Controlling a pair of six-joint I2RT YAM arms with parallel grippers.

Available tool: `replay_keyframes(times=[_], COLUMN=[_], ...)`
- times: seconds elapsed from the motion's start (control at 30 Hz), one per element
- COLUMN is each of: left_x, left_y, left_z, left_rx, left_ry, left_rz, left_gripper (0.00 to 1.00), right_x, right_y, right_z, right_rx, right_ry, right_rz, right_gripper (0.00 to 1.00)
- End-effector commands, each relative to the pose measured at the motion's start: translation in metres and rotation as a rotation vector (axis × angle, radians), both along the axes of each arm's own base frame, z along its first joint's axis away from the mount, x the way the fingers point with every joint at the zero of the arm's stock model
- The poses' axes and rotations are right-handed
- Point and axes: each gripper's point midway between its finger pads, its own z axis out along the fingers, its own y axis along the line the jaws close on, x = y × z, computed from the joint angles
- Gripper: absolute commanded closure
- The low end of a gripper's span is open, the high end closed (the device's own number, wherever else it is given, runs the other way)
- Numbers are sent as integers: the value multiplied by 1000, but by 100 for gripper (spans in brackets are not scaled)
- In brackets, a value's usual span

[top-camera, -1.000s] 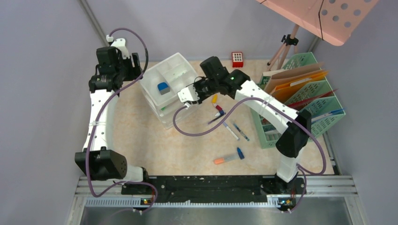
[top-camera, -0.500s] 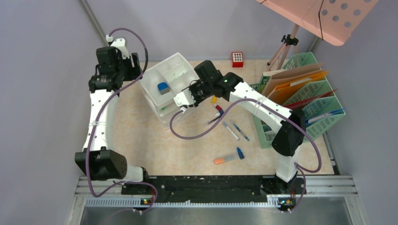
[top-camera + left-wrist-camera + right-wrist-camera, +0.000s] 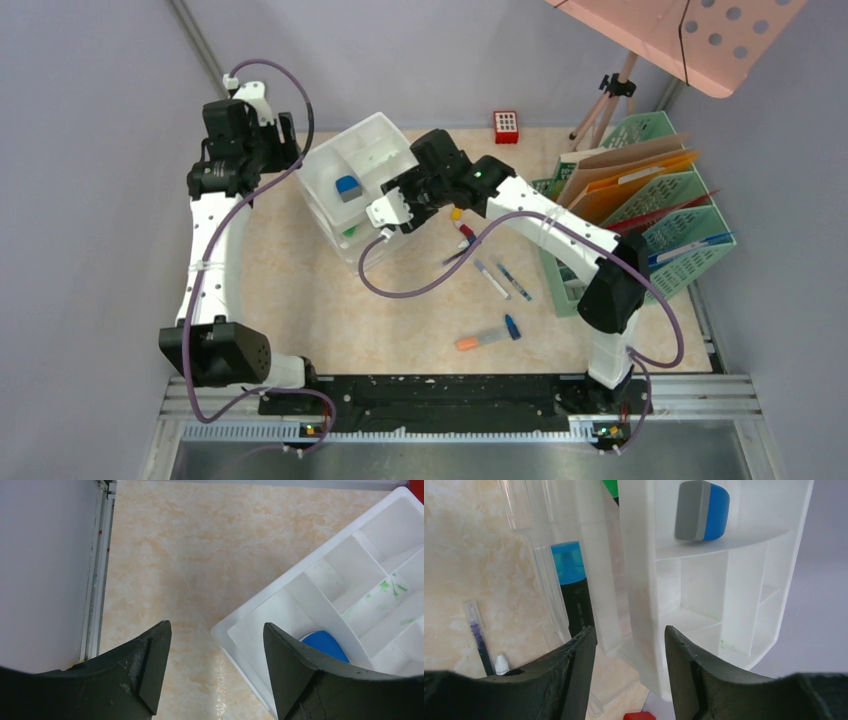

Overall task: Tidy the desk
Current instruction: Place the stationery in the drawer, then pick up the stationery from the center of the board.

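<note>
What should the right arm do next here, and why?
Probably draw the right gripper back from the white drawer unit and reach for one of the pens lying loose on the desk. Its jaws stand apart with nothing held, and a blue-capped marker already lies in the clear drawer, so that item looks delivered.

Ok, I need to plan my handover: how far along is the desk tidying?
Roughly midway. Done: a blue eraser sits in the top tray of the white drawer unit, and a blue-capped marker lies in its clear drawer. In hand: nothing; the right end effector is open at the unit, the left end effector open beside it. Left: several pens and an orange-and-blue marker lie loose on the desk.
</note>
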Motion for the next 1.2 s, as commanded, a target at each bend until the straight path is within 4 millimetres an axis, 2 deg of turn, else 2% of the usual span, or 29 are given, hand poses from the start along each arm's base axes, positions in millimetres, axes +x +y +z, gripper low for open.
replay_keyframes(times=[0.0,0.17,0.23,0.3,0.43,0.63,0.83,0.9,0.97,1.17], left_x=[-4,0,0,1,2,-7,-19,-22,-23,-25], left_y=[3,4,5,7,7,7,4,3,2,2], left_z=[27,26,28,33,42,50,53,52,51,49], left_rx=[20,19,21,22,19,19,4,-1,-3,1], left_ry=[-86,-87,-91,-105,-142,-183,-210,-212,-210,-205], left_rz=[6,11,15,25,31,35,37,35,32,28], left_gripper=[27,26,25,23,20,13,6,5,5,5], right_x=[-1,-11,-18,-30,-60,-118,-170,-181,-191,-202], right_y=[9,-2,-9,-18,-45,-86,-116,-122,-131,-147], right_z=[56,90,97,97,82,32,-39,-62,-91,-143], right_rx=[118,207,233,245,230,119,-11,-36,-70,-132], right_ry=[-75,-38,1,54,184,381,586,645,696,737], right_rz=[-11,-67,-96,-120,-166,-145,-115,-127,-146,-195], right_gripper=[48,47,44,42,39,37,36,35,31,30])
